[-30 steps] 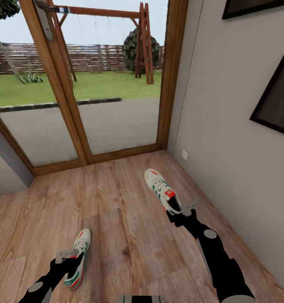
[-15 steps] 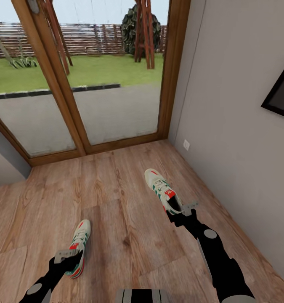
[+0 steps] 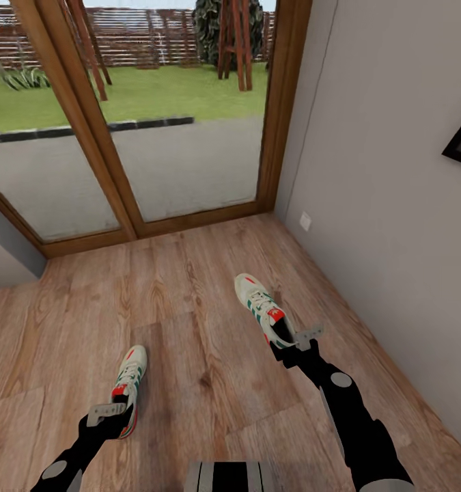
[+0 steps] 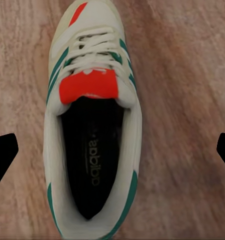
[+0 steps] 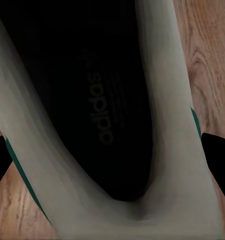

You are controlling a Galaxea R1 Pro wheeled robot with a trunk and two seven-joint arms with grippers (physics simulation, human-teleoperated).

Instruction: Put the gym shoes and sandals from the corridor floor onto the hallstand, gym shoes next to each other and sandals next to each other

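Nearest, L gripper (image 3: pixel 117 418) sits low at the heel of one gym shoe (image 3: pixel 128 386), which lies on the corridor floor (image 3: pixel 189 321), toe pointing away from the robot. In the L wrist view that shoe (image 4: pixel 92 130) is between the two dark fingertips (image 4: pixel 2 157), which stand wide on either side w/ floor showing between them and the shoe's sides — fingers spread, nothing clasped.

Further out and to the R, the R gripper (image 3: pixel 290 346) is at the heel opening of the second gym shoe (image 3: pixel 263 307), toe angled away and slightly L. R wrist view is v. close: dark insole and white collar of the shoe (image 5: pixel 97 125), fingertips (image 5: pixel 220 160) at both edges outside the shoe walls — whether they actually pinch it, can't tell.

Shoes are well apart. Beyond: wood-framed glass door (image 3: pixel 148 123), grey wall (image 3: pixel 380 171) on the R w/ a small outlet (image 3: pixel 304 221).
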